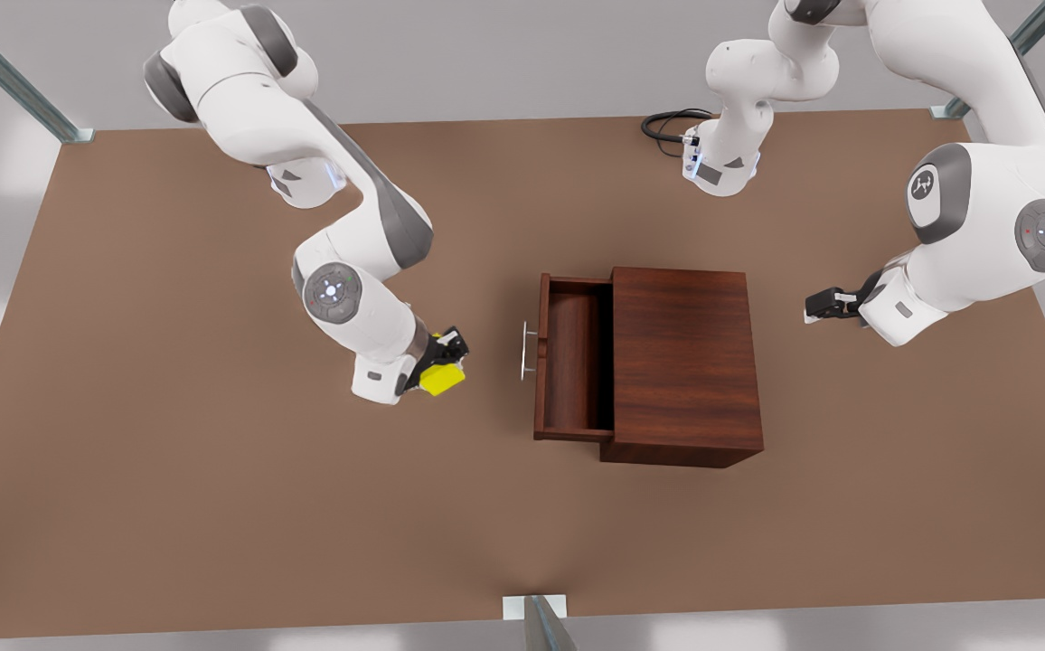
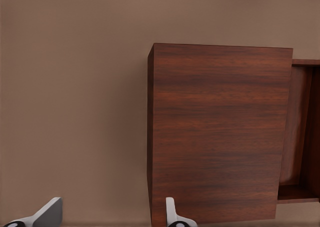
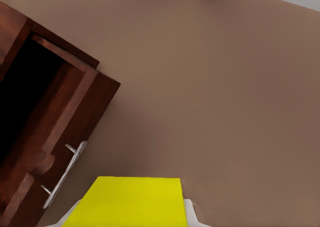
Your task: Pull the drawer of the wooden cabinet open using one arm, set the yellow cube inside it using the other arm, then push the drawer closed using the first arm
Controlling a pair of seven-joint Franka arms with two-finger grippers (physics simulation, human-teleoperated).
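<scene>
Currently logged: small bright yellow cube, seemingly rigid and light, was clenched flat-faced in right tool beside pulled-out reddish-brown wooden drawer; left tool, fingers spread, waited behind cabinet.

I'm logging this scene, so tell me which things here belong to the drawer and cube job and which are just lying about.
Part of the job:
- yellow cube, held in the right gripper
- drawer, pulled open
- wooden cabinet
- left gripper, open, waiting behind the cabinet

Just there:
- black cable at the table's far edge
- tabletop
</scene>
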